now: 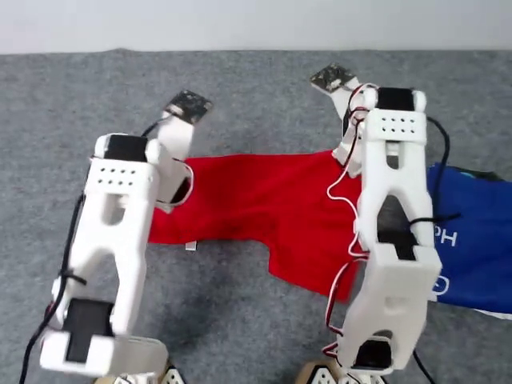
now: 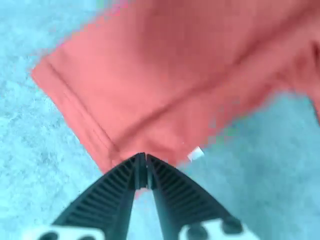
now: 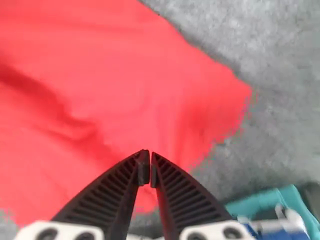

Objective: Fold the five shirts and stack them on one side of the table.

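Both the left gripper (image 2: 141,172) and right gripper (image 3: 146,167) have fingers clamped together on the red shirt (image 1: 272,208).

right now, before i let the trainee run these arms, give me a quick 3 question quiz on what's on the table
1. True or false: the left end effector stands wide open.
2. Multiple choice: what lies on the table next to the red shirt, on the right arm's side?
A. a blue shirt
B. a yellow towel
C. a green bowl
3. Short answer: which garment is the right end effector closed on?

Key: 1 false, it is shut at the red shirt's edge. 2 A. 3 the red shirt.
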### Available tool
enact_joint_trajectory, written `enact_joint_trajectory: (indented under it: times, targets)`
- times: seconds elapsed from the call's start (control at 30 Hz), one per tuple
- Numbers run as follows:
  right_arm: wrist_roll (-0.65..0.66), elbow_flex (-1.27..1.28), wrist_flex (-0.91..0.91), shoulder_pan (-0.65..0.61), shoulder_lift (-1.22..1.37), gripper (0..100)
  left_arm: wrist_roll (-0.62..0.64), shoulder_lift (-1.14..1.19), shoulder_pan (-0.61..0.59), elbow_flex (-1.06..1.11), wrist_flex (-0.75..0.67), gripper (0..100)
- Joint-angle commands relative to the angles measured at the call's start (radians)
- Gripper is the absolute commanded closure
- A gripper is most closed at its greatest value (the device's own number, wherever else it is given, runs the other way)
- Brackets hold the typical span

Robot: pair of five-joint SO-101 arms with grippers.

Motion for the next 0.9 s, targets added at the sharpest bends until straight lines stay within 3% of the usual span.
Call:
enact_joint_trajectory:
  times: [0.0, 0.4, 0.87]
  targets:
    - [-0.012, -0.044, -0.058, -0.002, 0.054, 98.9, 0.020, 0.138, -0.051, -0.056, -0.097, 100]
    - [-0.011, -0.049, -0.148, 0.021, 0.197, 98.9, -0.051, 0.620, -0.083, -0.463, -0.061, 100]
    - [-0.011, -0.049, -0.266, 0.061, 0.200, 98.9, -0.051, 0.994, -0.083, -1.141, 0.086, 100]
